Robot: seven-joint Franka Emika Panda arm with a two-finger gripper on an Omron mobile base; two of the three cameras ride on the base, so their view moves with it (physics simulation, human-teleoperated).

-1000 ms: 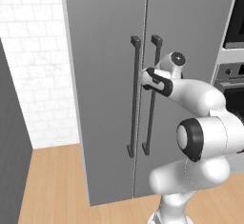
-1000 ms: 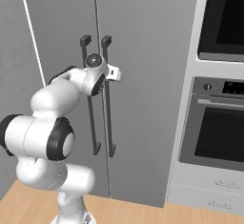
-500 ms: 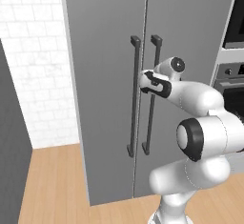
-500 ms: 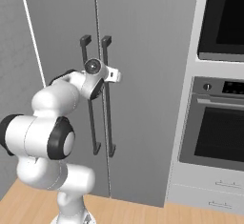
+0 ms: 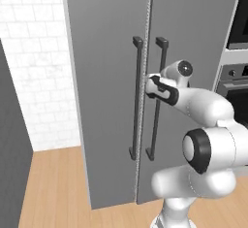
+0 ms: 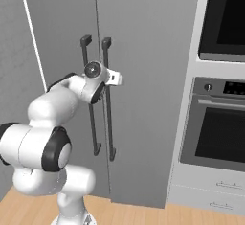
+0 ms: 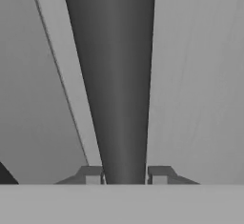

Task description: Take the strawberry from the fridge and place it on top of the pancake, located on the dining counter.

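Observation:
The fridge [image 5: 106, 52] stands with its left grey door closed and the right one barely open, so the strawberry is hidden. Pancake and dining counter are out of view. My gripper [image 5: 154, 85] reaches the right door's dark bar handle [image 5: 158, 120] about a third of the way down. In the right base view the gripper [image 6: 111, 78] sits at the same handle [image 6: 109, 123] on the fridge [image 6: 143, 51]. Seen from the hand, the handle [image 7: 114, 75] runs up between the fingertips [image 7: 93, 175], and the gripper [image 7: 125, 175] is shut on it. The door seam lies just left of the bar.
A second bar handle [image 5: 137, 101] hangs on the left door, close beside the gripped one. A black-windowed wall oven [image 6: 220, 123] with drawers below stands to the right. A white brick wall [image 5: 34, 67] and wood floor [image 5: 53, 183] lie to the left.
The jaws went from open around the right door's handle to shut on it. The arm has hardly moved, and the right door has come slightly open.

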